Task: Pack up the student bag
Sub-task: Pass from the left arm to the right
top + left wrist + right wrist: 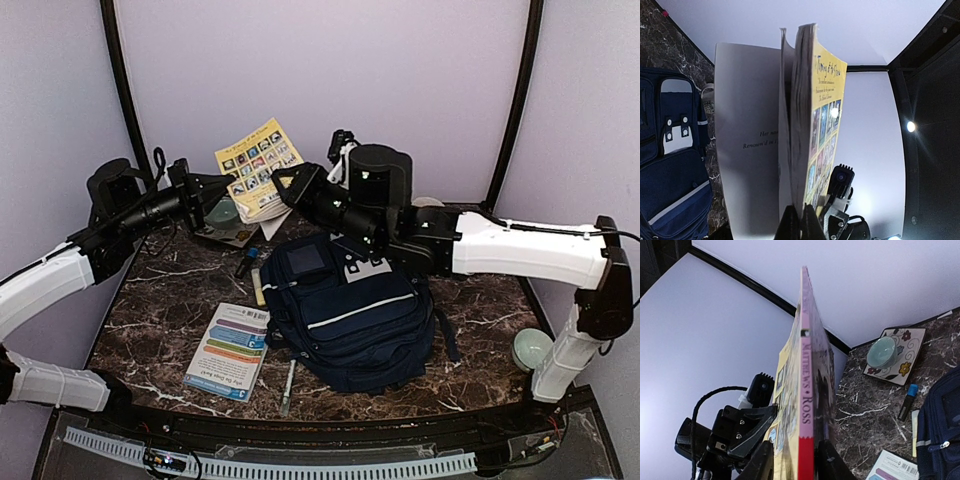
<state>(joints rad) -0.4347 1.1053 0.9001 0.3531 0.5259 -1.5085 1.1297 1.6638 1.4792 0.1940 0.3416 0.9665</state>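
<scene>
**Operator:** How are the grippers to be read?

**Technician:** The left gripper (800,222) is clamped fully on the open page edge of the yellow paperback (815,125). The book is held upright off the table, with its pages slightly fanned. The right gripper (795,457) is set astride the spine at a narrow opening. Whether its fingers (762,462) are pressed against the covers cannot be told.

**Operator:** Where is the student bag located?

**Technician:** In the top view, the student bag (350,320) is laid flat on the marble-patterned table (480,350), at 5 o'clock from the paperback. Its long axis is run from 11 o'clock to 5 o'clock, with the 11 o'clock end turned toward the grippers.

**Operator:** Which arm is nearer?

**Technician:** The right arm (520,245) is judged nearer, since its forearm is carried over the bag's far end. The left arm (60,275) is positioned at the 9 o'clock side. For insertion, the spine would probably need to be aligned with that axis and lowered toward 5 o'clock. Whether the main compartment is unzipped cannot be told.
</scene>
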